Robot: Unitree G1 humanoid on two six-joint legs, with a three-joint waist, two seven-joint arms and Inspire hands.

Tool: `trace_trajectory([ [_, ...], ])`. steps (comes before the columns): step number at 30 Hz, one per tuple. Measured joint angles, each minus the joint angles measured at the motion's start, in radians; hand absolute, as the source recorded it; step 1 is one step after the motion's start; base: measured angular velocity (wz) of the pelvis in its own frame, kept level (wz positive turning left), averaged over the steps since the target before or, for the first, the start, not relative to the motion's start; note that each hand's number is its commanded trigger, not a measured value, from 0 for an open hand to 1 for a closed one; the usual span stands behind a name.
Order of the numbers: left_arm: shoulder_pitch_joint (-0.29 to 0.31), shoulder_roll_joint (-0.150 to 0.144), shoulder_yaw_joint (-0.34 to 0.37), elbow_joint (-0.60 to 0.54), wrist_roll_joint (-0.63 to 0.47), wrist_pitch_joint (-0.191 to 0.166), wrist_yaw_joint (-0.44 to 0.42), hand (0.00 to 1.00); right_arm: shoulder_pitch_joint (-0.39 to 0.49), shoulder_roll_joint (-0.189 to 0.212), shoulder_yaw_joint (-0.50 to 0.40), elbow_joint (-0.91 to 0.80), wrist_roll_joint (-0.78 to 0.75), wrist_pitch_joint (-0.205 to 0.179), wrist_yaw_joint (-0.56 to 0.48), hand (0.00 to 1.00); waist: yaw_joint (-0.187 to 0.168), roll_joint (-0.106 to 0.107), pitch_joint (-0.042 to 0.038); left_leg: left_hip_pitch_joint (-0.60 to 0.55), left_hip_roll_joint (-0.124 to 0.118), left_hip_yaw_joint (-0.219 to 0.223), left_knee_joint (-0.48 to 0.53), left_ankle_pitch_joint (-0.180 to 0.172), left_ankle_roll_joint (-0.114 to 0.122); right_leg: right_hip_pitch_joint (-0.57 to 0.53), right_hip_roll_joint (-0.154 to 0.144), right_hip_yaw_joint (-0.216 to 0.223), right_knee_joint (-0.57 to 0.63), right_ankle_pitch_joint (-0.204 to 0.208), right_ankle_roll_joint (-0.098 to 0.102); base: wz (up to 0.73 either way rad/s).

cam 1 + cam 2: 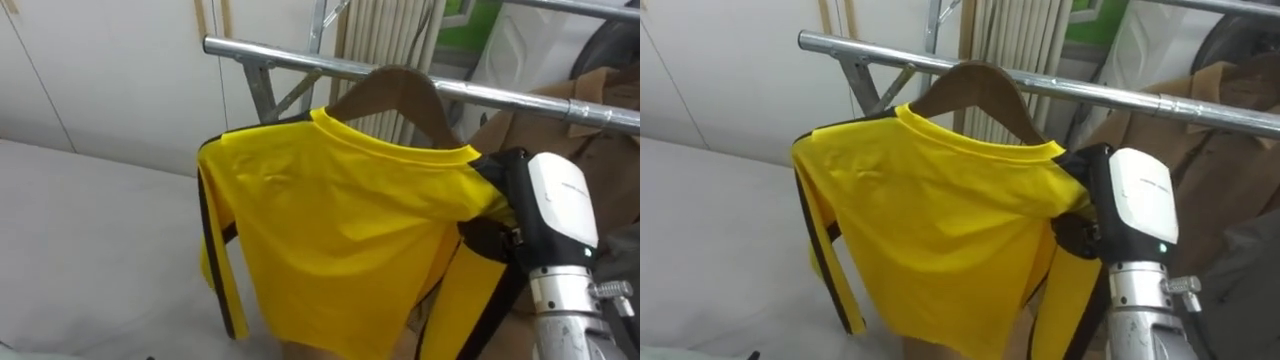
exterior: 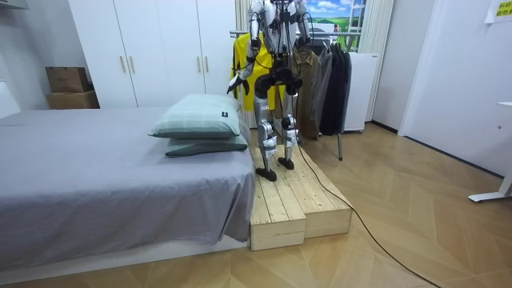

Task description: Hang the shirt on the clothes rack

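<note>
Left eye view: the soft, light yellow shirt (image 1: 330, 220) below the rail (image 1: 290, 61) is probably best taken by its hanger (image 1: 405, 85), while the right hand's (image 1: 550, 195) fingers are closed at the shirt's shoulder.

Silver metal clothes rail (image 1: 280, 58): brown wooden hanger (image 1: 400, 85) up against it, hook unseen, bearing a yellow long-sleeved shirt with black stripes (image 1: 330, 210). Tan coat (image 1: 610, 150) hangs just beside. Dark garments (image 2: 336, 80) further along.

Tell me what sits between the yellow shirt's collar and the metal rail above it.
A wooden hanger: it rises out of the shirt's collar and reaches up to the rail. Both eye views show it.
</note>
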Motion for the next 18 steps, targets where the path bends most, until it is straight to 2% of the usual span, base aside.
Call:
trace_trajectory([
  [5,0.0,0.002,0.0,-0.029,0.0,0.0,-0.008,0.0,-0.062,0.0,-0.002,0.069,0.088,0.003,0.025,1.0,0.009,-0.004,-0.0016,0.001,0.001,-0.002,0.0,0.0,0.0,0.002,-0.003,-0.008,0.002,0.0,0.0,0.03],
  [10,-0.011,0.001,0.0,-0.054,0.029,0.0,-0.008,0.0,-0.077,-0.002,-0.002,0.07,0.121,0.02,0.05,1.0,0.03,-0.009,-0.0015,0.0,0.001,-0.002,0.0,0.0,0.0,-0.001,-0.002,-0.008,0.005,0.0,0.0,0.0],
  [14,-0.022,0.001,0.001,-0.054,0.062,0.001,-0.008,0.0,-0.087,-0.023,-0.002,0.082,0.164,0.02,0.078,1.0,0.053,-0.018,-0.0019,0.0,0.001,-0.004,0.0,0.0,0.0,0.001,-0.002,-0.009,0.002,0.001,0.0,0.0],
  [18,-0.022,0.003,0.0,-0.054,0.097,0.001,-0.02,0.0,-0.149,-0.024,-0.002,0.172,0.217,0.022,0.122,1.0,0.055,-0.026,-0.0025,-0.002,0.001,-0.012,0.0,0.0,0.0,0.001,-0.004,-0.016,0.003,0.001,0.0,0.06],
])
